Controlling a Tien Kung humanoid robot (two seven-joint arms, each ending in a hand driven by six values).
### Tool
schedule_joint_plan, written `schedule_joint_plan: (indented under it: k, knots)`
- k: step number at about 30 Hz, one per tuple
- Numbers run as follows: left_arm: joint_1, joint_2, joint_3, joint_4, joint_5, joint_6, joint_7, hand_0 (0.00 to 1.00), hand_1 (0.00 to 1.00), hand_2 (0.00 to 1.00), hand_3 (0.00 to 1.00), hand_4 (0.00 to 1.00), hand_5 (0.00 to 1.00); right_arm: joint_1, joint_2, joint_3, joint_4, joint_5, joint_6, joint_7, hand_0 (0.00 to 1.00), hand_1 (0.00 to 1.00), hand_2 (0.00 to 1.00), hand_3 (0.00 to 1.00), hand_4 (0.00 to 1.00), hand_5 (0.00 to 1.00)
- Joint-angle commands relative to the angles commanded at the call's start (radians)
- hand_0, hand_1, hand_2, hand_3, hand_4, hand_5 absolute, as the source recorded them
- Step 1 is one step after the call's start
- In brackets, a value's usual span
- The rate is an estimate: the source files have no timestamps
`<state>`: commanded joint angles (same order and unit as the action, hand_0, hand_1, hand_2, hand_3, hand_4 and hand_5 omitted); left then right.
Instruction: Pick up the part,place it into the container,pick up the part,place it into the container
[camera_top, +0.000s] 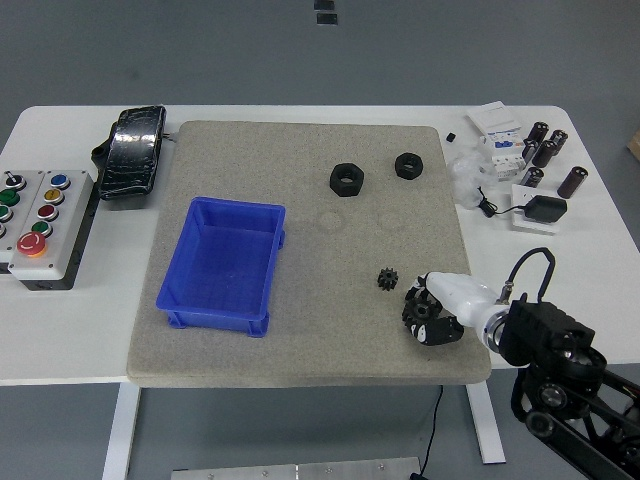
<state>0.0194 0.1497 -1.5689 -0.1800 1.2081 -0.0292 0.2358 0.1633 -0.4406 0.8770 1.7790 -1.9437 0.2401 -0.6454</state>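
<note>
Head view: right robot hand (437, 312) is seen low at the grey felt mat's (300, 250) near right, fingers curled, a larger black toothed gear held | small black toothed gear (388, 278) lies just beside it | two black hex nuts (346, 180) sit farther back | blue plastic bin (222, 262) is empty; no part judged placed yet

Open mat (330, 300) lies between the gear (388, 278) and the bin (222, 262), nothing blocking. Two nuts (346, 180) sit farther back, well apart. Right hand (437, 308) crowds the gear's near side.
</note>
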Motion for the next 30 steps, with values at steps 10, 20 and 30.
schedule_joint_plan:
  k: [10,20,30]
  knots:
    - [-0.001,0.0,0.001,0.0,-0.001,0.0,-0.001,0.625,0.581,0.57,0.649,0.625,0.374,0.01,0.004,0.024,0.0,-0.037,-0.058,0.0,0.283,0.545,0.48,0.53,0.421,0.002]
    - [0.001,-0.002,0.003,0.0,-0.002,0.001,0.001,0.624,0.581,0.569,0.649,0.625,0.377,0.134,0.088,0.059,-0.109,-0.12,-0.134,0.0,0.284,0.547,0.479,0.524,0.453,0.002]
    - [-0.002,-0.004,0.009,0.0,-0.006,0.002,0.006,0.625,0.581,0.571,0.651,0.627,0.384,0.345,0.259,-0.098,-0.284,-0.095,-0.276,0.0,0.282,0.544,0.471,0.506,0.44,0.002]
